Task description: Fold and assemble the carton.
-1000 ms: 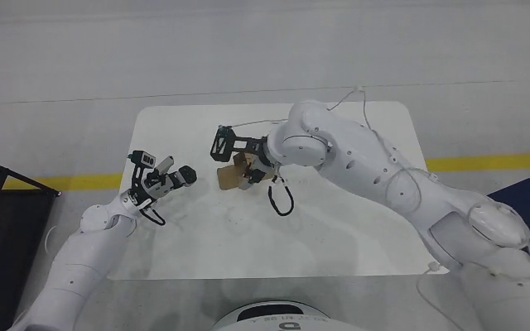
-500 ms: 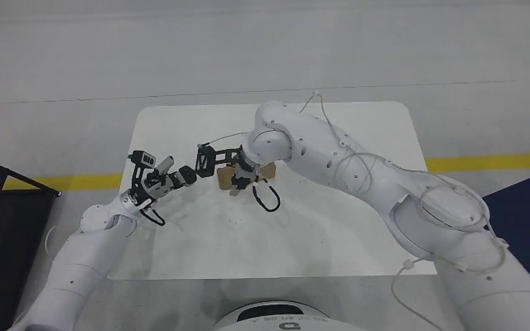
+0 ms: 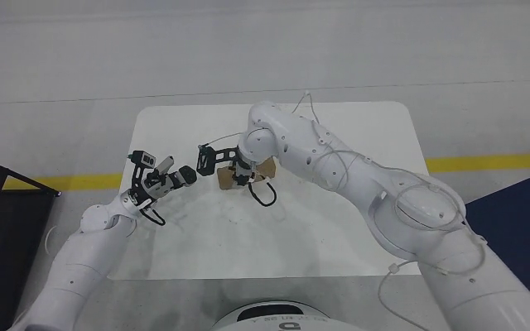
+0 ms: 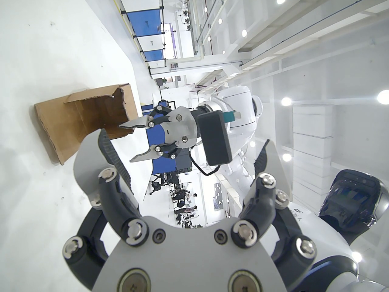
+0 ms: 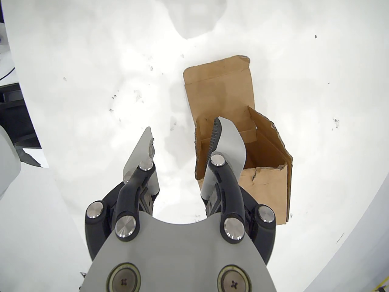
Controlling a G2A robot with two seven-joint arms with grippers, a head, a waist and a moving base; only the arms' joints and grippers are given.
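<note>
A small brown carton (image 3: 225, 177) stands on the white table (image 3: 331, 240), its top open and one flap lying flat on the surface. My right gripper (image 5: 183, 124) points down at the carton (image 5: 258, 159) and is open; one of its fingers (image 5: 226, 141) reaches into the open top and the other hangs over bare table beside it. The left gripper (image 3: 178, 170) is held open and empty a short way to the left of the carton (image 4: 82, 119). From there the right gripper (image 4: 127, 143) shows with its jaws apart at the carton's rim.
The right arm's black cable loop (image 3: 263, 195) hangs just beside the carton. A black frame (image 3: 16, 189) stands off the table's left edge. Bare table surface lies in front of and to the right of the carton.
The right arm has swung left and lowered its gripper onto the carton, mostly in the first half second. The left arm and the carton have stayed in place.
</note>
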